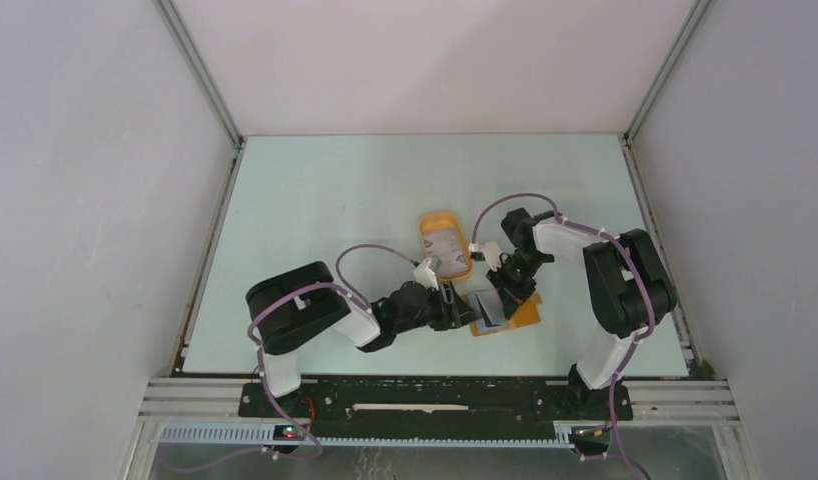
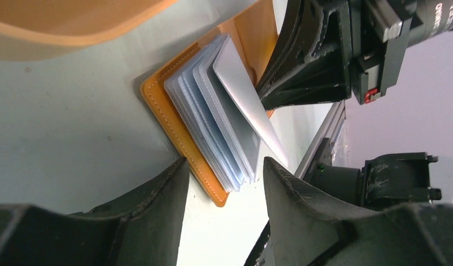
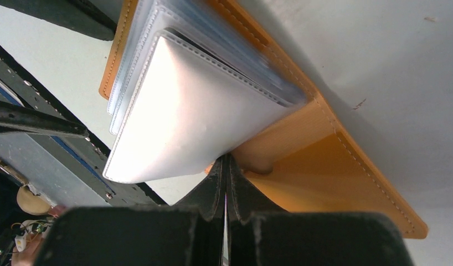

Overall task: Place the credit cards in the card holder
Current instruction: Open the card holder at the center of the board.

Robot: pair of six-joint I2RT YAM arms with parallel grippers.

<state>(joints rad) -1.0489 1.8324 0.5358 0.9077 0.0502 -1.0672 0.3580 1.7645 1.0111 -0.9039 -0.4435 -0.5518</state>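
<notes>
Open orange-tan stitched bifold card holder (image 1: pixel 523 314) on the pale flat table (image 1: pixel 325 200), left gripper (image 1: pixel 465 303) at its left, right gripper (image 1: pixel 507 292) behind; oval orange rimmed tray (image 1: pixel 426 222) farther back, pale plastic cards (image 1: pixel 447 252) inside.

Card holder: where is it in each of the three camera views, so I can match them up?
Top external: the card holder lies low, right of centre, between the two arms.
Left wrist: card holder at centre, its clear sleeves fanned open.
Right wrist: card holder runs from the top centre to the lower right.
Shared landmark: the right fingers, shut at its fold.
</notes>
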